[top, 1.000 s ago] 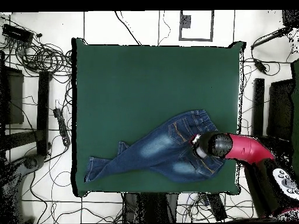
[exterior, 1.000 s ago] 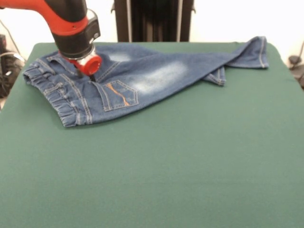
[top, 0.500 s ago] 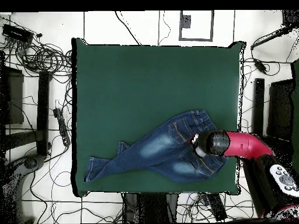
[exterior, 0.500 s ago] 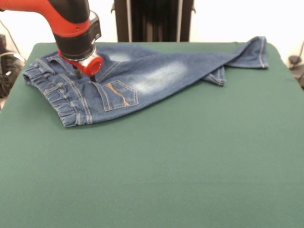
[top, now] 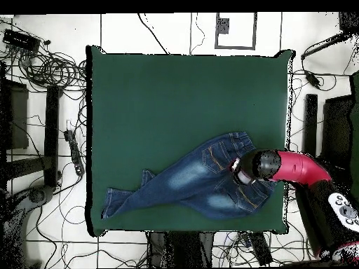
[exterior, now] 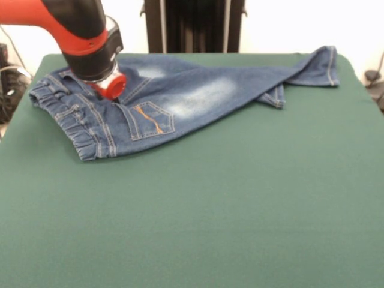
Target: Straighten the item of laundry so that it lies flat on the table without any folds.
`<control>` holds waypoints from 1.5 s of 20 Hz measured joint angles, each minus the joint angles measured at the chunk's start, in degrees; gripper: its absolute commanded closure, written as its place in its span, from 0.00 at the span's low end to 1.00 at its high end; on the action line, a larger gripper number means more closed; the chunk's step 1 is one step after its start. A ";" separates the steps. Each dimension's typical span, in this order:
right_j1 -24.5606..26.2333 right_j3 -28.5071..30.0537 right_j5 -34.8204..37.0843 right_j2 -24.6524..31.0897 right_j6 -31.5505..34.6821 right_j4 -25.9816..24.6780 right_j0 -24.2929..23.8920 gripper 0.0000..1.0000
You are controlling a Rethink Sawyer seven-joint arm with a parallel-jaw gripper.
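Note:
The item of laundry (exterior: 180, 96), a small pair of blue denim jeans, lies along the far side of the green table (exterior: 210, 210). Its gathered waistband is at the left and an orange-stitched pocket faces up. The legs run toward the far right corner, one crossed over the other, with a hem poking out underneath. My gripper (exterior: 113, 96) points down onto the seat of the jeans just behind the waistband. The red and black wrist hides its tip. In the overhead view the jeans (top: 189, 178) stretch from the gripper (top: 242, 171) to the lower left of the table (top: 175, 98).
The jeans lie close to the far table edge. Cables (top: 42, 66) and dark equipment (top: 52, 133) cover the floor around the table. A black stand (exterior: 195, 27) rises behind the table's far edge.
The arm's wrist has tilted slightly over the waistband end of the jeans. The jeans keep the same shape and place.

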 measured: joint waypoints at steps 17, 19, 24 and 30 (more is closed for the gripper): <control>-1.36 -2.16 3.08 -1.81 -0.31 -11.71 8.94 0.00; -1.66 -2.15 2.20 -3.12 -0.31 -13.29 10.98 0.00; -2.00 -2.14 -2.21 -8.69 -0.30 -16.10 17.42 0.00; -2.03 -2.13 -7.88 -13.06 -0.30 -15.84 20.25 0.00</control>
